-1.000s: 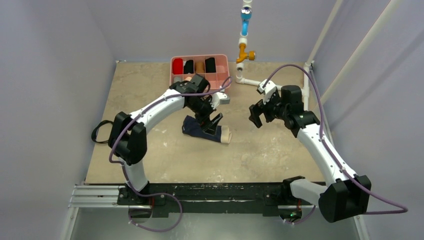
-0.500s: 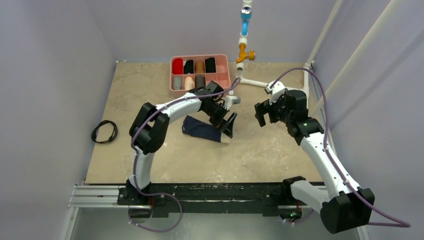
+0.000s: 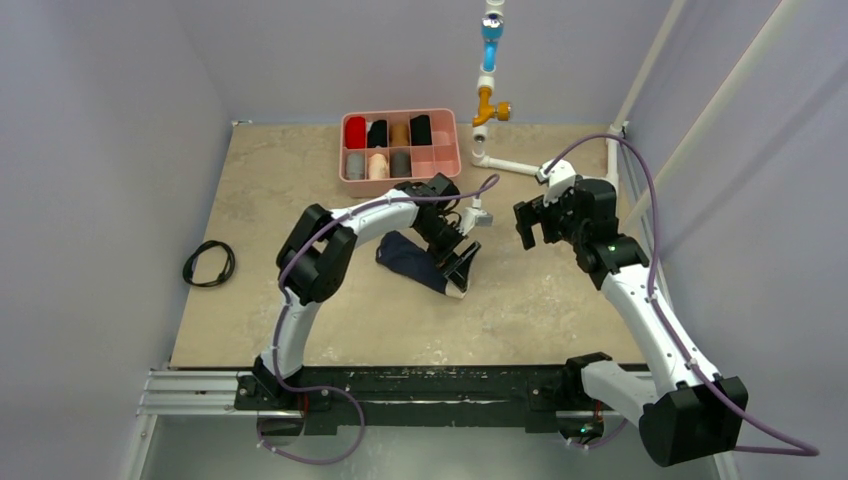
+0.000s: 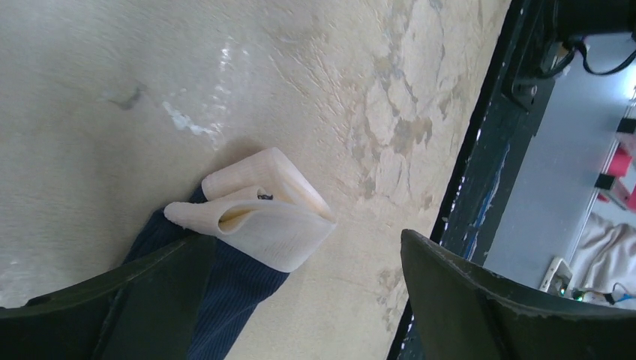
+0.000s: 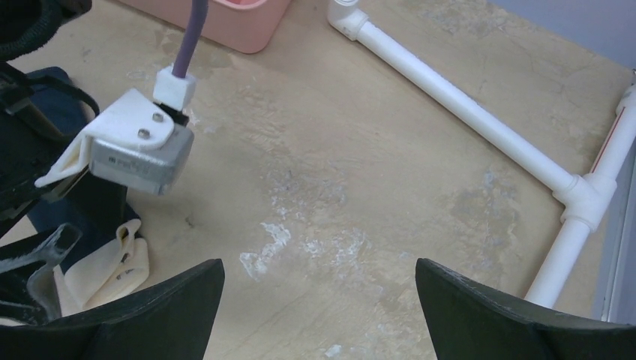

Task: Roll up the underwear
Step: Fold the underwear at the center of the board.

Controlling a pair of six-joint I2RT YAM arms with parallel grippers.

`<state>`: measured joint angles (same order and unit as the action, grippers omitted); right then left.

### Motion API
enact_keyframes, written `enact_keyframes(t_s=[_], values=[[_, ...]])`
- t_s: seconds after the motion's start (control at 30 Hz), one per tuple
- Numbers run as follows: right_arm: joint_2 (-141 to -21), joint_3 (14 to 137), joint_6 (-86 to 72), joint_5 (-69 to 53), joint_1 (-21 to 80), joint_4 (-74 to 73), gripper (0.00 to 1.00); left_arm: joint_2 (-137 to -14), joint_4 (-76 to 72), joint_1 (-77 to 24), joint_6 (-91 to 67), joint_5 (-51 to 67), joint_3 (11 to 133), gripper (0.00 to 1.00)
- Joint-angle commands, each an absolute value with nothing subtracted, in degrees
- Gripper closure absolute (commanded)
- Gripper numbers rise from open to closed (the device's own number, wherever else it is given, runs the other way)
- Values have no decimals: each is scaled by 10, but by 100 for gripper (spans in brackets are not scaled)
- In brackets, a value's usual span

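Tabletop [image 3: 560, 300] spreads around the underwear [image 3: 408, 258]; left claw [image 3: 462, 270] gapes over its cream edge, right claw [image 3: 526, 228] open, apart.

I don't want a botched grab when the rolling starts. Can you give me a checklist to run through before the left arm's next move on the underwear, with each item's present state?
1. Jaws of the left gripper open: ok, they stand wide apart.
2. Aim at the cream band: ok, the left wrist view shows the band between the fingers.
3. Lay of the underwear: not ok, the band end is folded over on itself.
4. Position of the right gripper: ok, it is open and apart from the fabric, off to the right.
5. Left fingers touching the fabric: cannot tell.
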<state>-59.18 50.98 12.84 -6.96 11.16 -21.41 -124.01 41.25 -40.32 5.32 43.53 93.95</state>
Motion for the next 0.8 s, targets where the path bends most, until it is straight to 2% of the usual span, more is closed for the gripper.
enact_keyframes(t_s=[0.0, 0.27, 0.43, 0.6, 0.77], values=[[-591, 504, 120, -65, 108, -191, 1, -1252, 556, -417, 196, 421, 969, 7], [-602, 504, 119, -75, 108, -195, 1, -1194, 674, -429, 370, 275, 966, 7], [-606, 504, 120, -78, 108, -196, 1, -1154, 690, -430, 405, 264, 947, 7], [-603, 504, 120, -71, 107, -196, 1, -1105, 653, -431, 376, 306, 913, 6], [-601, 499, 117, -69, 106, -191, 1, -1034, 523, -429, 261, 322, 833, 5]])
